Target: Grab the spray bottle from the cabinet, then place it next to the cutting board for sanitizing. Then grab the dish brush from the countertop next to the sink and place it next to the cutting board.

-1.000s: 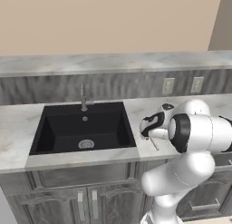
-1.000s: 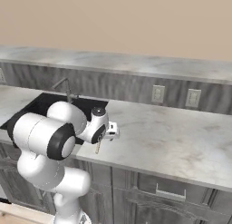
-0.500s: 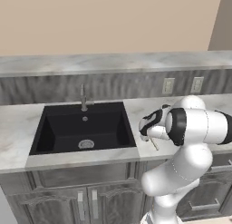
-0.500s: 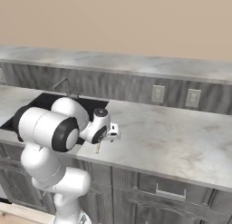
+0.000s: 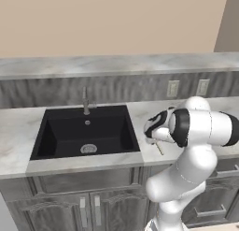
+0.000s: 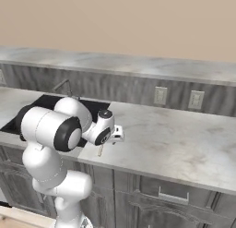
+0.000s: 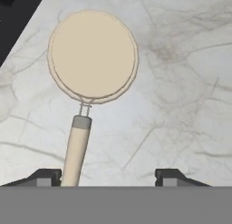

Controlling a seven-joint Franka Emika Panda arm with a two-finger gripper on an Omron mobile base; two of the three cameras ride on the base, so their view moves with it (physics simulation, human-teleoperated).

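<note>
Sitting flat on the countertop [image 6: 175,144], just right of the sink [image 5: 84,132], is the brush [image 7: 88,78], near the front edge. Gripper [image 7: 106,177] hangs right over its handle, 2 tips spread apart, nothing grasped.

Dish brush [image 7: 92,60] flat on countertop [image 7: 181,82], beside sink [image 5: 84,132].

White arm bent forward and low, wrist turned down; gripper [image 7: 106,177] fingers [image 7: 44,177] spread apart
</note>
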